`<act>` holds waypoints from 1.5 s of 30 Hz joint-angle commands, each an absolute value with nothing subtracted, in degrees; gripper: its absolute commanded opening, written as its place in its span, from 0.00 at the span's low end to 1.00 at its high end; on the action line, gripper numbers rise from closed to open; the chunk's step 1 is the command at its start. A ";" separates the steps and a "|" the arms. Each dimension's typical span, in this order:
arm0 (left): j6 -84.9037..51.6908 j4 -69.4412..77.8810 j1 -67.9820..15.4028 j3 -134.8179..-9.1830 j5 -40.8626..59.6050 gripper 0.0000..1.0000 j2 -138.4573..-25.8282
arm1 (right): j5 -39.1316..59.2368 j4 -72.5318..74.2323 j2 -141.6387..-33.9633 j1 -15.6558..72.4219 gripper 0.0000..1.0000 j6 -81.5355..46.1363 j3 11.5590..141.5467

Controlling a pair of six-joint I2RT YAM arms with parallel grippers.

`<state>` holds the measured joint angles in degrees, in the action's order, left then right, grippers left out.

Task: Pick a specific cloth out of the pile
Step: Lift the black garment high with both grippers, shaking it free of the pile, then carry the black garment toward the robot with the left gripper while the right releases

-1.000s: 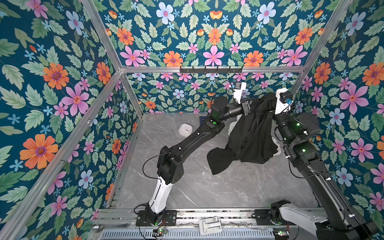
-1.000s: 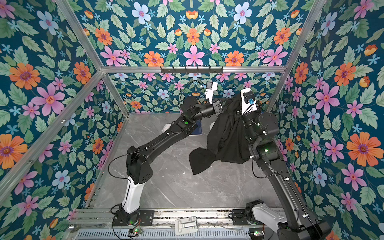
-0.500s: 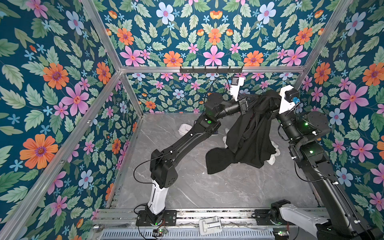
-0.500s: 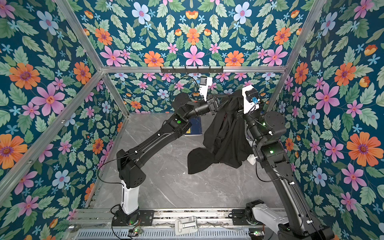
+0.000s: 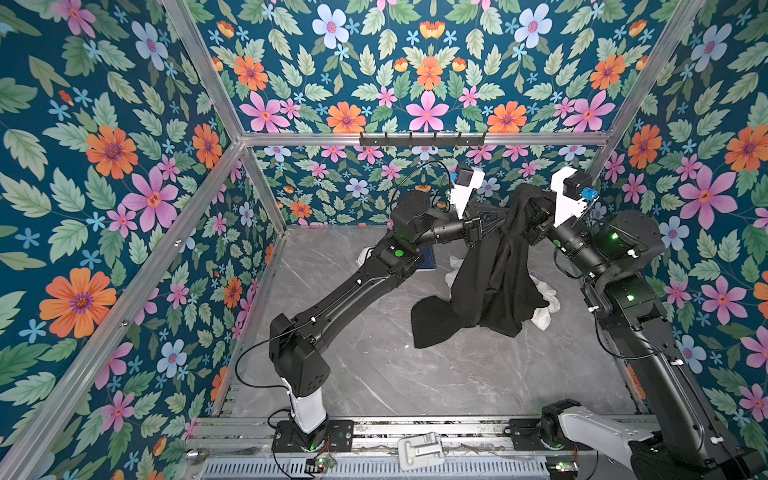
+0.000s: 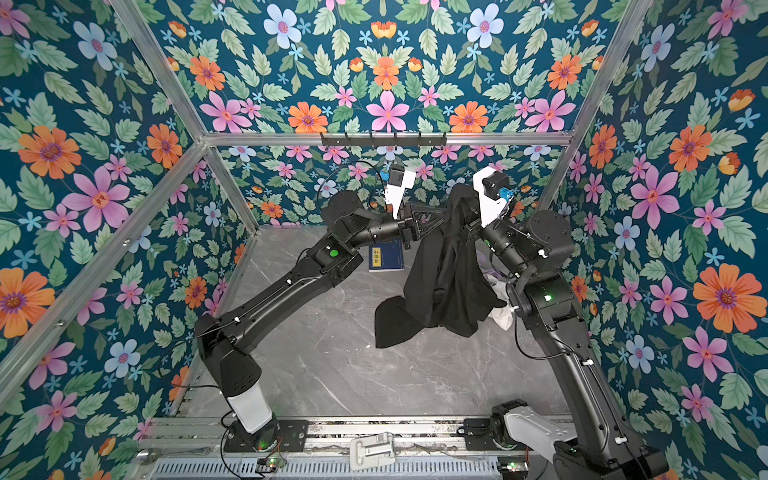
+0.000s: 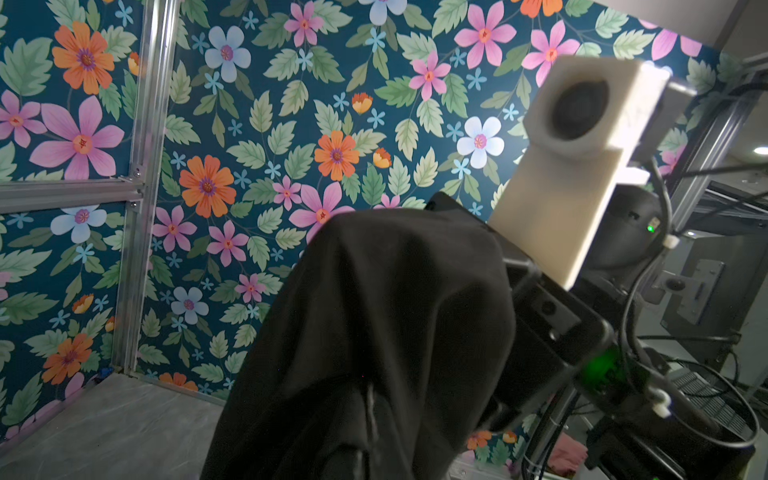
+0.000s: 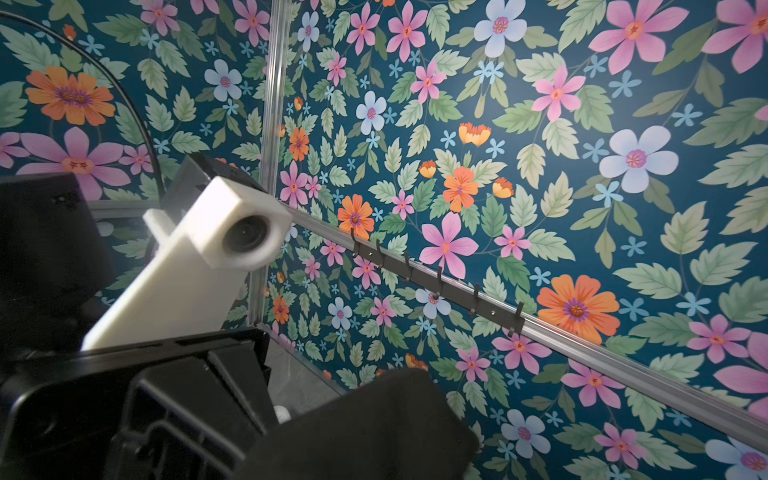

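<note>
The grey marbled bench (image 5: 374, 374) is mostly bare, and the action sits toward its back. The cloth (image 5: 494, 282) — the big black garment — hangs in a long drape from up near the back wall. Its lower lobe seems to rest on the bench toward the left arm's side, so it does not look fully airborne. Behind and beside the drape, on the right arm's side, lies what remains of the pile (image 5: 542, 309): white fabric, with a sliver of lavender showing in a top view.

The top of the cloth is bunched between the two arms. The left gripper (image 6: 436, 214) reaches in sideways, its jaws together and its tips buried in the upper fold. The right gripper (image 6: 465, 218) is draped over by the fabric, so its jaws are hidden; they are closed, and I judge them pinched on the cloth too. A blue book (image 6: 386, 255) lies flat under the left forearm, apart from the garments.

As I read it, the picking is largely done — the black garment is separated and raised. What is left is to clear its trailing end and set it down away from the pile.
</note>
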<state>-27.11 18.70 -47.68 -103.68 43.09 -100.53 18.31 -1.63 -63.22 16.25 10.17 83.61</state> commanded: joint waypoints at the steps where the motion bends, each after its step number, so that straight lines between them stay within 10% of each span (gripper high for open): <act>1: -21.87 16.62 -47.37 -101.49 45.86 0.05 -98.42 | 21.77 -1.14 -63.19 16.54 0.00 7.40 83.75; 6: -19.35 15.86 -47.20 -99.14 45.93 0.30 -96.37 | 21.55 -1.00 -63.01 19.41 0.00 6.93 82.08; 11: -13.19 8.93 -47.29 -99.82 45.24 0.78 -96.70 | 21.84 -0.45 -63.27 20.60 0.00 5.32 81.78; 18: -10.47 7.57 -47.37 -100.19 38.65 0.93 -98.13 | 22.51 0.00 -63.80 22.06 0.00 4.04 83.14; 26: -10.86 7.47 -47.29 -102.39 29.48 0.74 -99.65 | 20.58 -0.09 -63.47 25.98 0.00 3.74 81.77; 35: -10.28 7.96 -47.29 -98.40 24.07 0.00 -94.94 | 18.31 -0.96 -62.62 29.44 0.00 3.03 79.99; 42: -8.93 5.49 -47.29 -92.46 20.48 0.00 -87.78 | 16.53 -2.85 -62.55 32.32 0.00 2.64 80.10; 45: -8.18 3.60 -47.29 -89.75 18.59 0.00 -84.70 | 17.50 -3.88 -62.99 32.87 0.20 1.95 80.00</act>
